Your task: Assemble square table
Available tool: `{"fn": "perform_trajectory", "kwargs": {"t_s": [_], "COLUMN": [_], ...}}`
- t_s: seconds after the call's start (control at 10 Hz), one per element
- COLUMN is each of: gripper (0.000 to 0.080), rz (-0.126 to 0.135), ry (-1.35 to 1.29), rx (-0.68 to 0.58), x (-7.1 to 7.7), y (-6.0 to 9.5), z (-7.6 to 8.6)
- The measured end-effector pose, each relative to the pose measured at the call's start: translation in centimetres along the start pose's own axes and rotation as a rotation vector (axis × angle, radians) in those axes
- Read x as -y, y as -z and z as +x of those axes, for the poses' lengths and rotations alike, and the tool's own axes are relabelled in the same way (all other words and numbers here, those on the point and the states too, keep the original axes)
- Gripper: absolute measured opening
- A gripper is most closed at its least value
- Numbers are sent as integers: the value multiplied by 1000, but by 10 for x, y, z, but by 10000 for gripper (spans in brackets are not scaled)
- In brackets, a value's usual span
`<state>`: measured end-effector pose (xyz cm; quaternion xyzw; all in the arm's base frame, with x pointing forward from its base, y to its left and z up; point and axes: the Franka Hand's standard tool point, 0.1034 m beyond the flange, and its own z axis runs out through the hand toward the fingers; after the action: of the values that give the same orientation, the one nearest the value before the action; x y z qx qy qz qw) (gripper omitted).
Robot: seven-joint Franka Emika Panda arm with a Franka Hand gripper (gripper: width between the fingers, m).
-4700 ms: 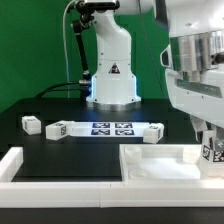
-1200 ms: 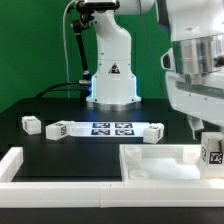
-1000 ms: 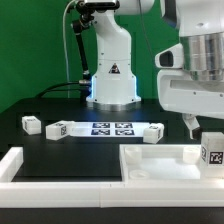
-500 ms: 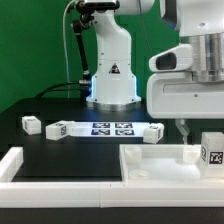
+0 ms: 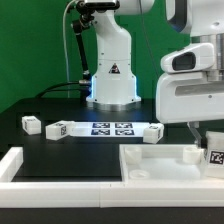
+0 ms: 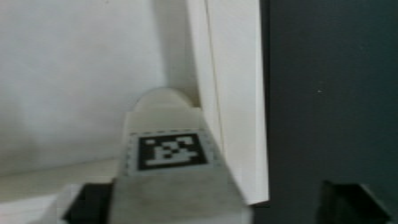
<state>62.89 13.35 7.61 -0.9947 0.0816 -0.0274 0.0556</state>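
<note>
The white square panel [image 5: 160, 166] with its raised rim lies at the front right of the exterior view. One chunky white leg [image 5: 213, 153] with a black-and-white tag stands upright at the panel's right corner. My gripper [image 5: 200, 131] hangs just above and behind this leg, open. In the wrist view the tagged leg [image 6: 171, 160] stands between my fingers [image 6: 89, 205], nearer one finger, with a dark gap to the other. Three more legs lie on the black table: two on the exterior view's left [image 5: 31, 124] [image 5: 56, 128] and one near the middle [image 5: 152, 133].
The marker board [image 5: 112, 128] lies flat in front of the robot base [image 5: 112, 85]. Long white border bars [image 5: 25, 168] run along the front left and front edge. A green backdrop stands behind.
The gripper released the leg it held 4.7 s ago; the leg stays upright at the panel corner. Over the last second the gripper body kept its height, drifted left, then shifted back right.
</note>
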Motion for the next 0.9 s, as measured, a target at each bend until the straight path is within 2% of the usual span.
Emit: {"fn": "perform_trajectory", "kwargs": {"t_s": [0.1, 0.2, 0.5, 0.7, 0.9], "gripper": [389, 315, 314, 298, 294], "rz": [-4, -6, -9, 4, 36], "ry": [-101, -178, -359, -601, -882], "rx": [-1, 0, 4, 22, 62], "x": [-4, -5, -10, -18, -21], "y": [0, -1, -1, -3, -3], "z": [1, 1, 1, 1, 0]}}
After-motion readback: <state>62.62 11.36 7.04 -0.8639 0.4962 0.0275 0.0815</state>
